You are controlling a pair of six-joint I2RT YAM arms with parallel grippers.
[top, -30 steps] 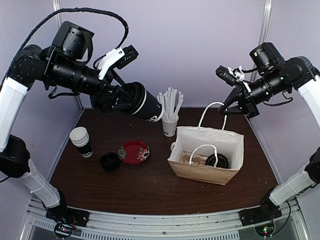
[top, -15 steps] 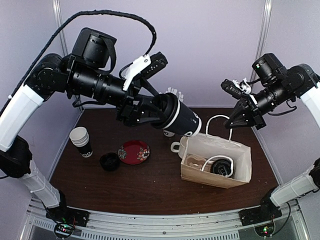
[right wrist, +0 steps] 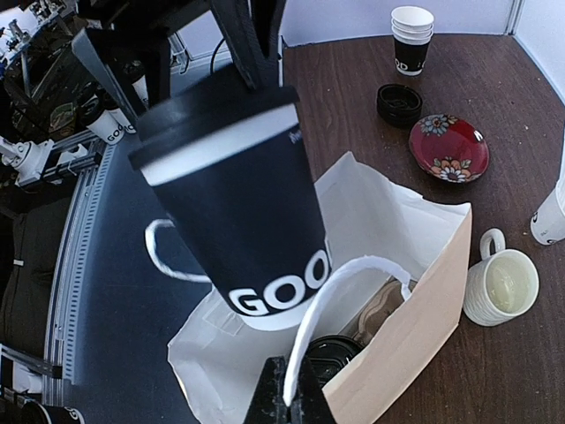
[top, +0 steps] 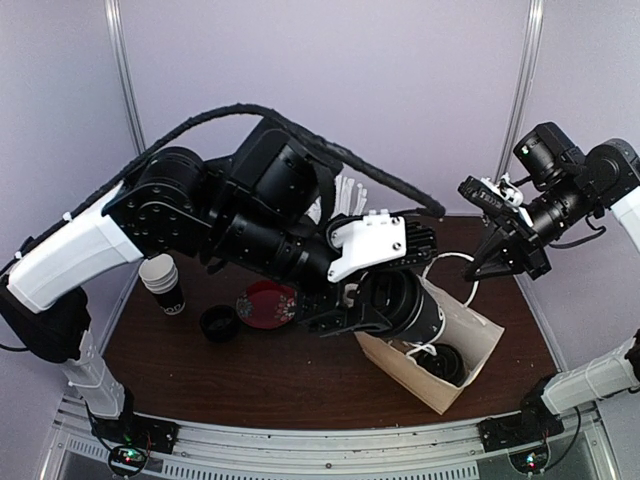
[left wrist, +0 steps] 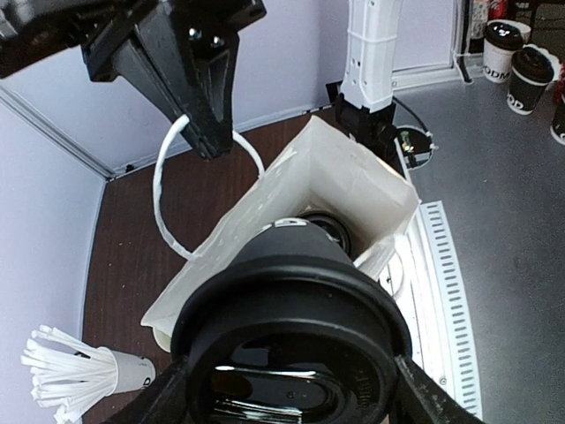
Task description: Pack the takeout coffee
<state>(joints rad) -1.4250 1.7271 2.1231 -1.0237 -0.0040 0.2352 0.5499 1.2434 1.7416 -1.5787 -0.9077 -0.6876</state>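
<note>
Left end effector is spread wide, fingers either side of a coffee cup, gripped near the lid end. Cup has a black lid, a white band under it and a black body with white lettering. It hangs tilted, base down, right over the mouth of the paper bag, not inside it.

Right end effector is clamped fully closed on one white cord handle of the bag, held up above the rim. Bag leans over with its mouth opened toward the left arm. The other handle hangs loose on the near side.

Bench is dark brown wood with a metal rail along the near edge. Walls are pale lilac panels with metal posts.

Containers:
- Bag holds a second lidded cup, only its black lid showing. Something brown sits next to it; can't tell what.
- Cream ribbed mug stands on the bench just beside the bag, pale inside.
- White cup of straws stands behind the bag.
- Stack of open-topped paper cups is at the left of the bench.
- Loose black lids lie near that stack.
- Red flowered saucer sits between the lids and the bag.
</note>
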